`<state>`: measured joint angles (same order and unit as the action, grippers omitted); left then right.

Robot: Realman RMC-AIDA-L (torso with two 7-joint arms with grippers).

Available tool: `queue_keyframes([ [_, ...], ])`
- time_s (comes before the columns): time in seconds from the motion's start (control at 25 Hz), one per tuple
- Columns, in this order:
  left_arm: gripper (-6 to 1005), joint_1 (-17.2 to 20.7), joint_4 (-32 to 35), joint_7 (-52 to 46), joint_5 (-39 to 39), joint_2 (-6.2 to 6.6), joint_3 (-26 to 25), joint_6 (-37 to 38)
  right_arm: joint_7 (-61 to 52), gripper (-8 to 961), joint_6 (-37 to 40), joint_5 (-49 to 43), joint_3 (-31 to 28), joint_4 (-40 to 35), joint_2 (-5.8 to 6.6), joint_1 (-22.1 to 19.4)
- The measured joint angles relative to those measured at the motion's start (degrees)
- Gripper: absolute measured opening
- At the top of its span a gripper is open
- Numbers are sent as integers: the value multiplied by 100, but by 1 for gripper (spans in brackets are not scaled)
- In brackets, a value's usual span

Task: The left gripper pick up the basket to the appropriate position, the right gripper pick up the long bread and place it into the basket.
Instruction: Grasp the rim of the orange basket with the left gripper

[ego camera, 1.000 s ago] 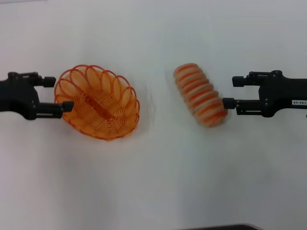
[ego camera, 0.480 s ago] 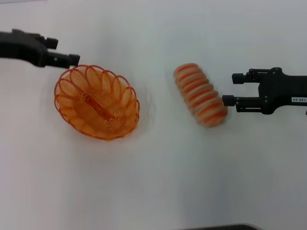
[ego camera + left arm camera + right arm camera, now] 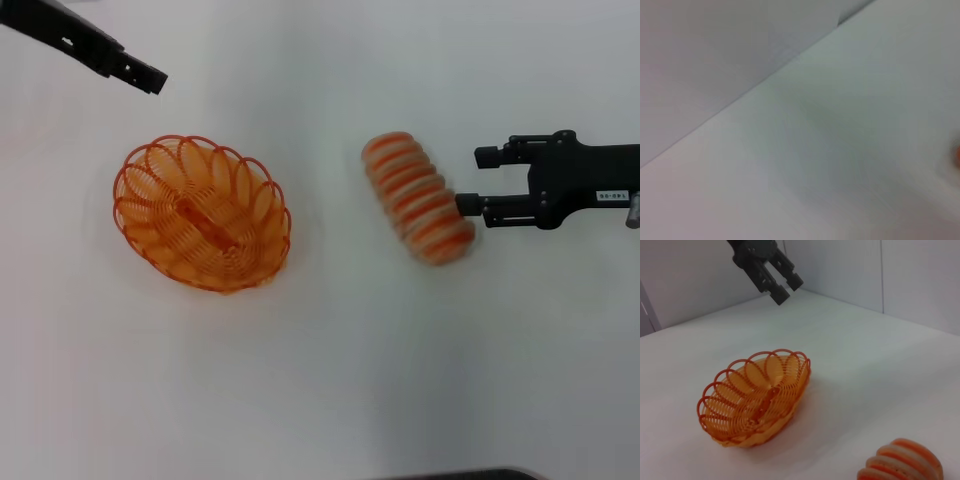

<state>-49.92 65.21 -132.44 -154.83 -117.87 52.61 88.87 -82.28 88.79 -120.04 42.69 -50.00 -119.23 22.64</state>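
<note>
One long bread (image 3: 417, 198) lies on the white table (image 3: 330, 380) right of centre in the head view, its long axis running diagonally from the far-left end to the near-right end. The right gripper (image 3: 474, 181) reaches in from the right above the table, its two fingers (image 3: 470, 204) spread apart. The nearer finger's tip hangs over, or just beside, the loaf's near-right end; whether it actually touches cannot be told. The farther finger stands clear of the loaf, to its right, and the loaf is not between the fingers.

One basket (image 3: 203, 213) rests upright on the table left of centre, well apart from the loaf, its oval tilted the same way, far-left to near-right. It holds nothing. The left gripper (image 3: 157, 80) hangs in the air at the far-left corner, beyond the basket and clear of its rim, carrying nothing. In the right wrist view the left gripper (image 3: 784, 290) shows above and beyond the basket (image 3: 756, 396), its two fingers (image 3: 779, 296) spread apart, and the striped end of the loaf (image 3: 901, 460) sits in the near corner. The left wrist view shows only bare table and wall.
</note>
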Motion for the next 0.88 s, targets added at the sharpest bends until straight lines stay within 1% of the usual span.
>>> queue_keyframes([
  [0.04,829,-51,-4,-70,-99,-1,68,11,12,748,-1,-3,-5,-3,-1,8],
  [0.08,823,-203,-40,-258,-355,-15,232,43,26,748,-1,-5,-9,-6,-1,16],
  [0.12,816,-203,-40,-258,-355,-15,232,43,37,748,-5,-5,-16,-10,-1,23],
  [0.16,810,-468,-204,-581,-738,-41,425,117,44,748,-9,-6,-19,-12,-2,29],
  [0.2,804,-508,-251,-631,-771,-38,447,127,48,748,-22,-7,-18,-14,-3,33],
  [0.28,792,-715,-555,-919,-861,26,545,159,74,748,-62,-9,-8,-16,-4,41],
  [0.4,773,-940,-1110,-1186,-872,170,595,138,131,748,-89,-11,6,-8,-4,59],
  [0.48,761,-1006,-1337,-1245,-875,225,589,85,146,748,-93,-11,10,-6,-7,72],
  [0.6,742,-1013,-1512,-1289,-880,267,573,-15,178,749,-107,-9,11,-4,-10,82],
  [0.8,730,-987,-1713,-1304,-884,277,523,-173,194,748,-137,-12,15,6,-7,131],
  [0.84,730,-981,-1897,-1309,-885,270,519,-341,197,748,-142,-13,18,9,-6,144],
  [0.88,730,-980,-1941,-1310,-885,269,519,-379,199,748,-146,-13,20,9,-6,153],
])
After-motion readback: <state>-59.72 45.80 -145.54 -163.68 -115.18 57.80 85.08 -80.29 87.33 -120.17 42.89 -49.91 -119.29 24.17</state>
